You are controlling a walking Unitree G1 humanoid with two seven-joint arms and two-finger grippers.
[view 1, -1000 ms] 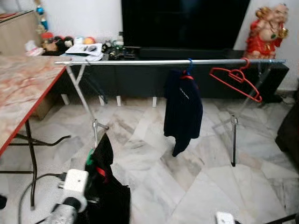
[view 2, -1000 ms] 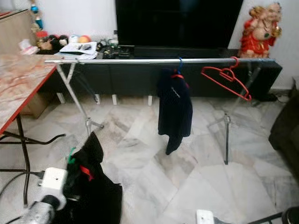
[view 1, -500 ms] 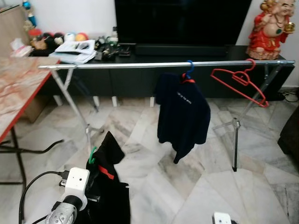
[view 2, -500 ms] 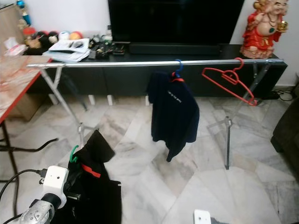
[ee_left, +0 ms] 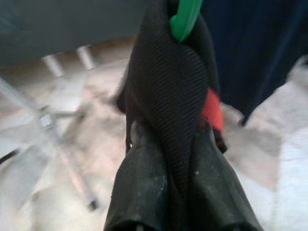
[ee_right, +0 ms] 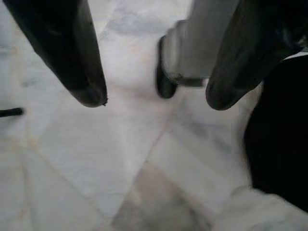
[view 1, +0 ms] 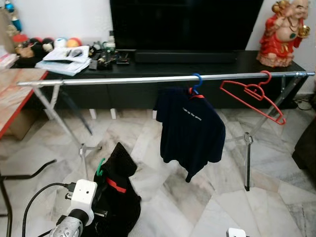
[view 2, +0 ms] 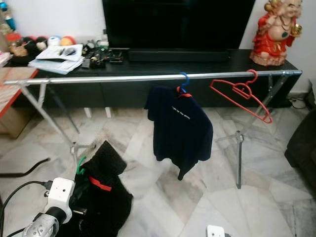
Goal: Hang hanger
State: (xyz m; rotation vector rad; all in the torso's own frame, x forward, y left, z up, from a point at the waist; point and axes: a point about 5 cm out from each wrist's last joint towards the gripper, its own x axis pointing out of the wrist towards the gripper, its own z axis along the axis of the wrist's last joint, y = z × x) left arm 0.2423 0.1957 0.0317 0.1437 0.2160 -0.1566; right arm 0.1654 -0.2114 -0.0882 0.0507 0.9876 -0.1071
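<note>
Carrying black shirt [view 1: 116,195] on green hanger [view 1: 100,167], lower left, pinched tight in left gripper [ee_left: 171,139]. Right gripper [ee_right: 154,96] open, empty. Next: lift hook onto rail [view 1: 123,80].

- The left arm [view 1: 69,228] is a silver, rounded metal tube.
- A white boxy wrist camera [view 1: 83,194] sits on its end, with a small dark lens hole.
- A black cable [view 1: 37,195] loops from that box.
- The left gripper [ee_left: 171,192] has two matte black, dust-speckled fingers.
- The right gripper [ee_right: 154,103] has two long, black, blunt-tipped fingers [ee_right: 72,53].
- A white block [view 2: 216,231] marks the right wrist.
</note>
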